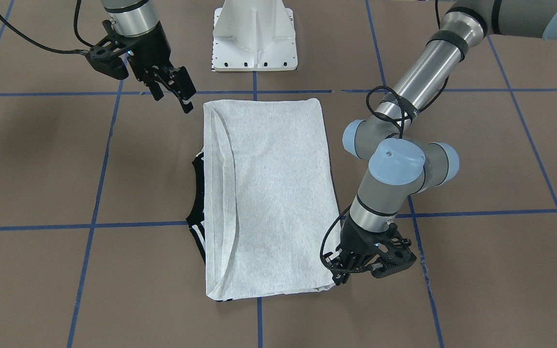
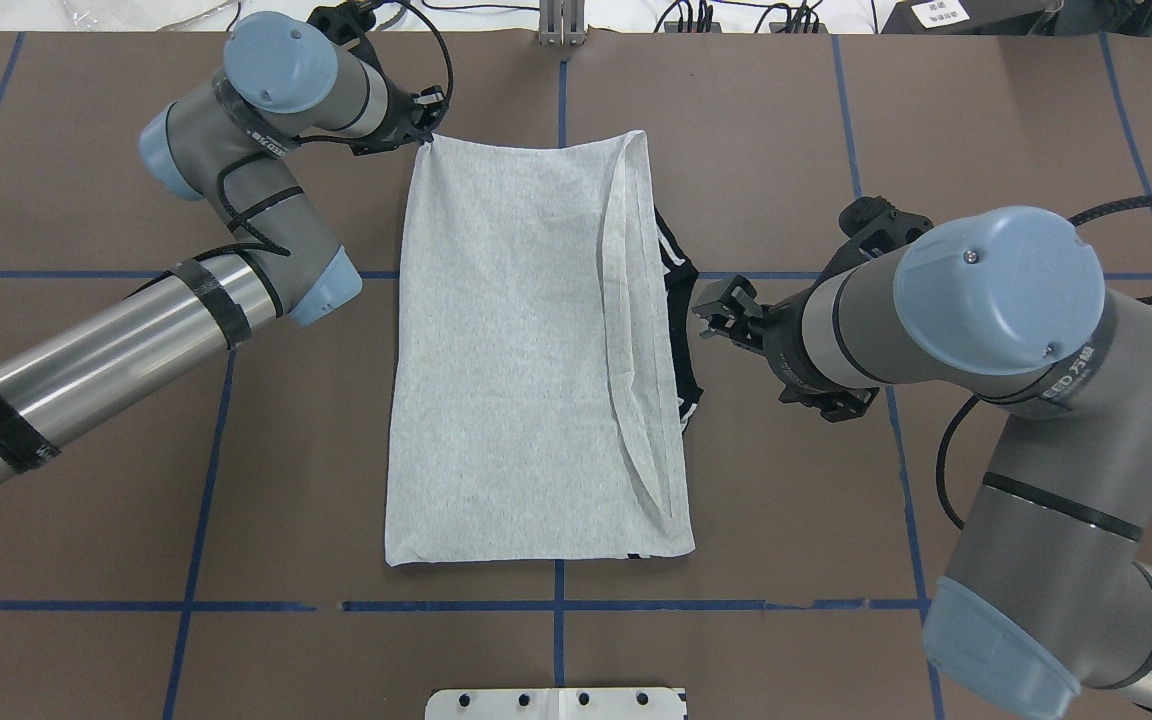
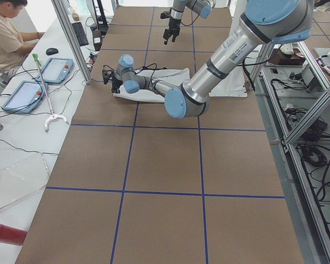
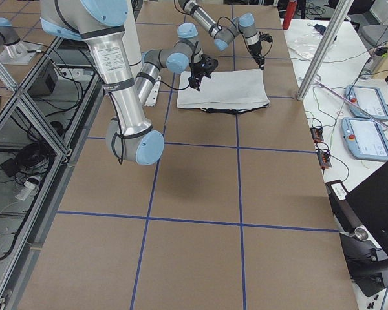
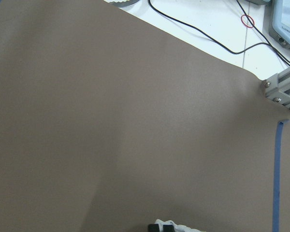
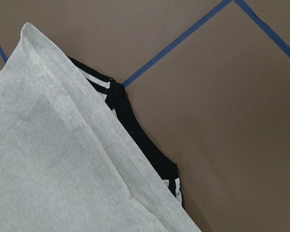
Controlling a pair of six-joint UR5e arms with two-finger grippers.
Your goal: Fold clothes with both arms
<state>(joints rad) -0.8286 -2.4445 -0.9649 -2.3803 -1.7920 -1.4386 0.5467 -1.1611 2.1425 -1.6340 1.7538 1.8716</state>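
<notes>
The grey T-shirt [image 1: 269,193] lies folded into a long rectangle in the middle of the table [image 2: 536,350]. Its black collar [image 2: 676,290] with white stripes sticks out from under the fold on my right side, and the right wrist view shows it too [image 6: 130,125]. The chest print is hidden. My left gripper [image 2: 428,128] is low at the shirt's far-left corner [image 1: 341,279] and shut on that corner; a bit of cloth [image 5: 176,227] shows at the left wrist view's bottom edge. My right gripper [image 2: 711,312] is open and empty, raised beside the collar [image 1: 174,94].
The white pedestal base [image 1: 255,36] stands at the robot's side of the table. Blue tape lines [image 2: 556,605] grid the brown surface. An operator [image 3: 5,38] sits past the far edge, beside control pendants [image 4: 368,103] and frame posts [image 4: 323,45].
</notes>
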